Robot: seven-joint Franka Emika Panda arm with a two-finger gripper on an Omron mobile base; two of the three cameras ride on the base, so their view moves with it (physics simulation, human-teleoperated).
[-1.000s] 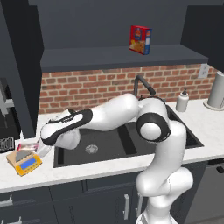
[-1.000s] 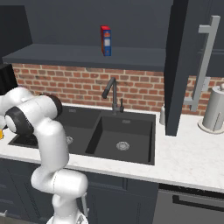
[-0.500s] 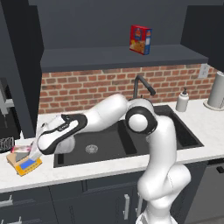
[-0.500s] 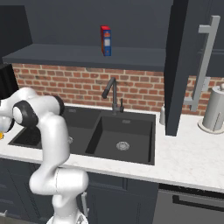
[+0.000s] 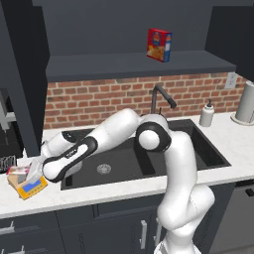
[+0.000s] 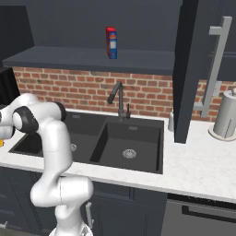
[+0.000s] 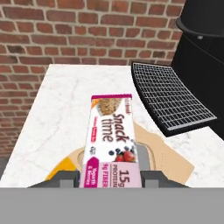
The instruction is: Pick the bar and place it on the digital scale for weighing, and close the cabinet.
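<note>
Since a second ago, the arm has swung further left and lower, carrying the bar point(image 7: 114, 142) from just behind the digital scale point(image 5: 27, 184) to above it, at the left end of the counter. In the hand view the pink and white wrapper runs lengthwise away from the camera, its near end clamped between the two dark finger tips point(image 7: 68, 178), so the gripper point(image 7: 111, 180) is closed on the bar. Directly beneath the wrapper lie the tan top and an orange-yellow corner of the scale; whether the bar touches the top cannot be told. In the left base view the bar's end juts out to the left of the hand, over the scale with its blue display.

Just beside the scale stands a black appliance with a gridded drip tray point(image 7: 171, 98) on the white marble counter point(image 7: 61, 113), backed by the red brick wall point(image 7: 83, 30). To the right of the scale sits the black sink point(image 5: 129, 161) with its dark faucet point(image 5: 161, 96). A red and blue box point(image 5: 159, 44) stands on the dark shelf above. In the right base view the cabinet door point(image 6: 191, 69) stands open, edge-on, with its long silver handle point(image 6: 215, 64), beside a paper towel roll point(image 6: 226, 115).
</note>
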